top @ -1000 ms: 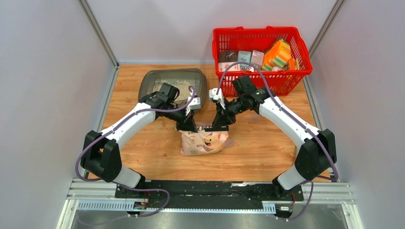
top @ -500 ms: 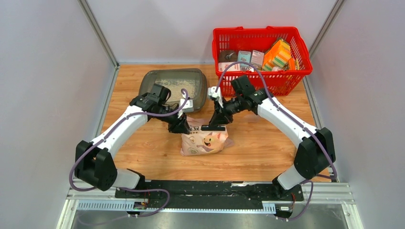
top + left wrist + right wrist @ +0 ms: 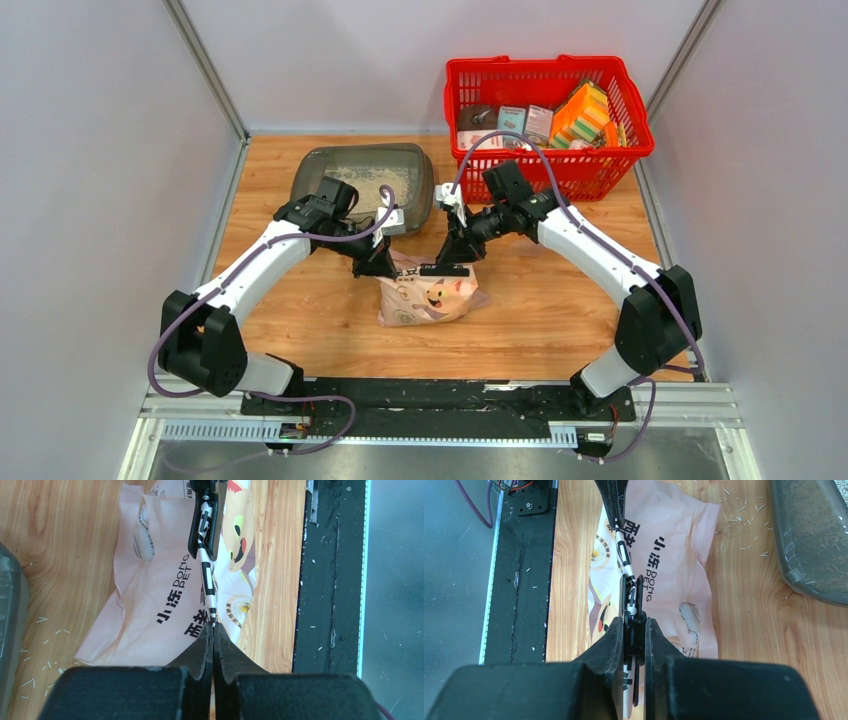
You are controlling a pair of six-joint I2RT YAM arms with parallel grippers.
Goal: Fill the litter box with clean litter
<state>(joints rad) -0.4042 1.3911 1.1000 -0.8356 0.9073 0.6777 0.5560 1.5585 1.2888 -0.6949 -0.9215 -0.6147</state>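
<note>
Since a second ago, your left arm's elbow has swung out to the left. The left gripper [image 3: 379, 264] now sits slightly further left, still over the bag's top edge. More of the litter box [image 3: 306, 172] shows than before. The bag [image 3: 428, 300] hasn't shifted. Your right gripper [image 3: 446, 266] has edged slightly left.

Pose:
- **Left arm:** it reaches forward and right across the box's near rim, with the gripper angled down toward the bag's top edge. The jaws are pressed fully together. Their tips touch the end of a black-and-white striped strip [image 3: 206, 575], but you can't tell whether they actually pinch it.
- **Right arm:** it mirrors the left, reaching forward and left with the gripper pointing down-left. The jaws are almost together, clamped on a black clip [image 3: 194, 535] that the strip runs through, just above the bag.
- **Both grippers:** they face each other tip to tip, with the strip spanning between them.

The litter box sits back-left on the counter [image 3: 540, 300], just behind the bag. It holds a patch of pale clean litter [image 3: 375, 180]. The bag stands upright mid-counter under both grippers. Loose granules [image 3: 45, 640] are scattered on the wood between box and bag. The red basket [image 3: 548, 172] stands back-right, holding small boxes.

Writing: the bag reads "小冻 DONG PET" in dark print. Larger Chinese characters sit beside it, partly hidden by the left gripper. An orange cartoon animal face is printed on the bag's other panel.
</note>
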